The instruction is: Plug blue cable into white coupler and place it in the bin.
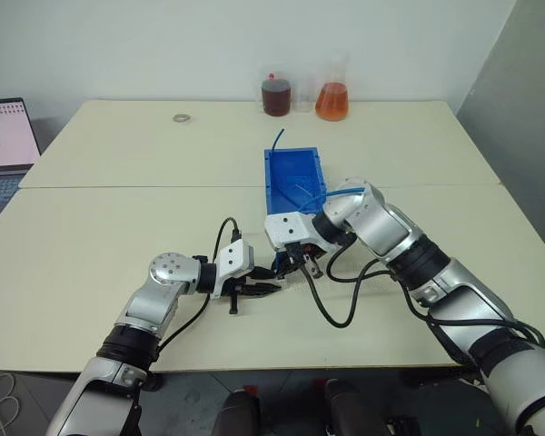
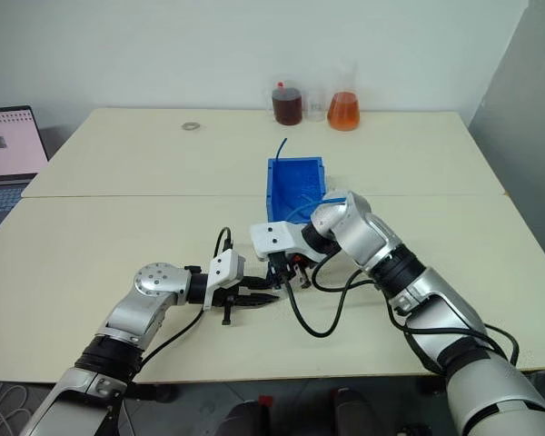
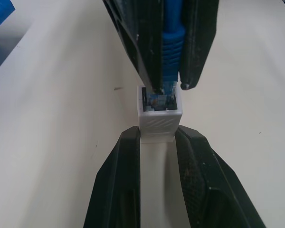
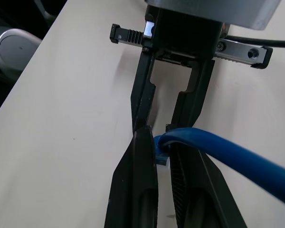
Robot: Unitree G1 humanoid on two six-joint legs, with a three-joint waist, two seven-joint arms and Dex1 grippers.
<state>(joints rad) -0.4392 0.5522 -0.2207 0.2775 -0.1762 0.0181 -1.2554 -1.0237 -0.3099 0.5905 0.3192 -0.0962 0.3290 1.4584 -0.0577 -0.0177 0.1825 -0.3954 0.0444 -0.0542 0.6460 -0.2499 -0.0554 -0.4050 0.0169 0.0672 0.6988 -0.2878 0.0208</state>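
The white coupler [image 3: 159, 115] sits between the two fingertips of the left gripper [image 3: 157, 137], which is clamped on its lower end, just above the table [image 1: 118, 227] and in front of the bin [image 1: 293, 177]. Its open socket faces the right gripper [image 4: 160, 142]. That gripper is closed on the ribbed boot of the blue cable [image 3: 171, 42], just behind the plug. The clear plug tip is already inside the mouth of the socket, but I cannot tell if it is fully seated.

To do this step well, I think the right gripper should push straight along the line of the plug, without tilting, while the left gripper keeps the coupler firm so it does not slip backward. A small angle between the two could jam the plug against the socket wall.

The long axis of the coupler and the plug lie nearly on one line, running from one gripper to the other. Behind the right gripper the cable bends away and goes toward the bin, where its far end rises over the back wall.
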